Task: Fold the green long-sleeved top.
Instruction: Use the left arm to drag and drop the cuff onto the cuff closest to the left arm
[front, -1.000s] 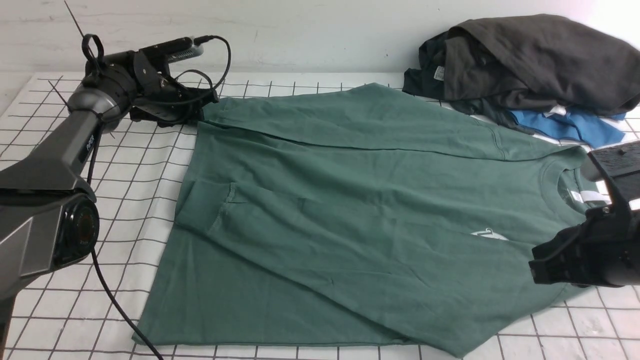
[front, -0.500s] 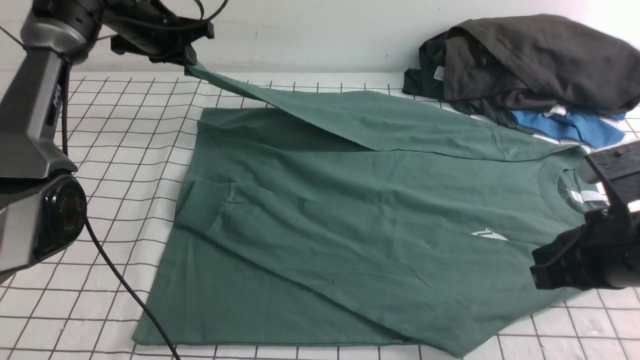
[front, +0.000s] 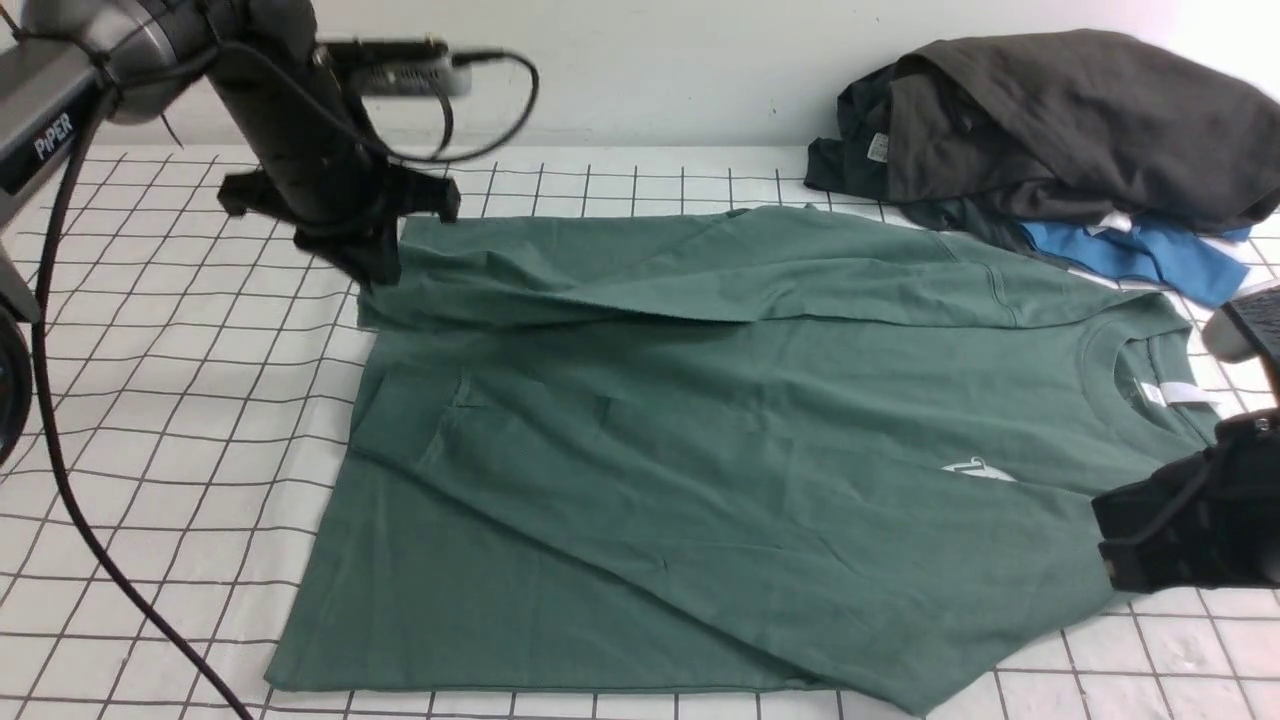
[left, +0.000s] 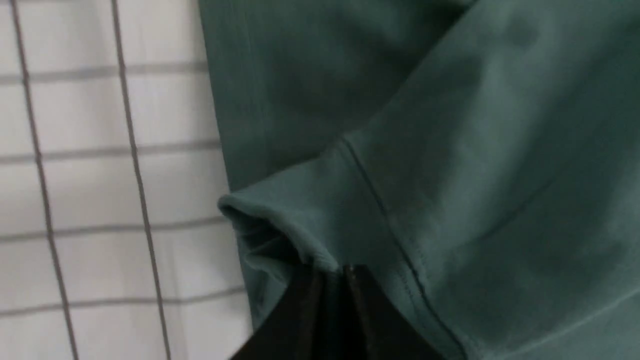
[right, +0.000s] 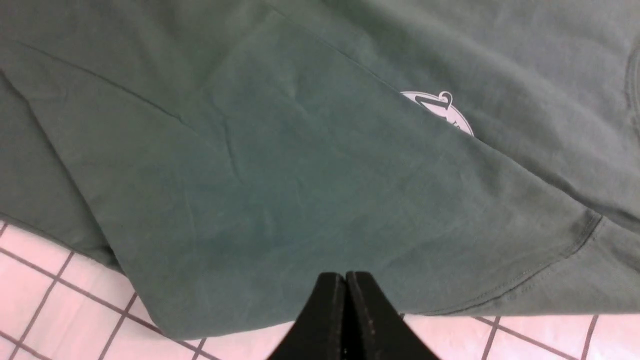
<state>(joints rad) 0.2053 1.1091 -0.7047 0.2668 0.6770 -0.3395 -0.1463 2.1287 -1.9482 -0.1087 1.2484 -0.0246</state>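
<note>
The green long-sleeved top (front: 720, 430) lies spread on the gridded table, collar and white neck label (front: 1185, 393) at the right, white chest logo (front: 978, 469) half covered by a folded sleeve. My left gripper (front: 378, 272) is shut on the top's far sleeve cuff and holds it low over the far left part of the body, with the far sleeve folded over. In the left wrist view the jaws (left: 332, 272) pinch green fabric (left: 450, 150). My right gripper (front: 1108, 545) is shut and empty above the near shoulder edge; its wrist view (right: 345, 276) shows the logo (right: 440, 107).
A pile of dark grey garments (front: 1060, 120) with a bright blue garment (front: 1130, 250) under it sits at the back right, touching the top's far shoulder. The left arm's cable (front: 60, 470) hangs over the table's left side. A white wall bounds the back.
My left gripper lifted the far sleeve cuff high, then carried it toward me and down, laying the far sleeve over the body. My right gripper shifted slightly right and stayed shut.
</note>
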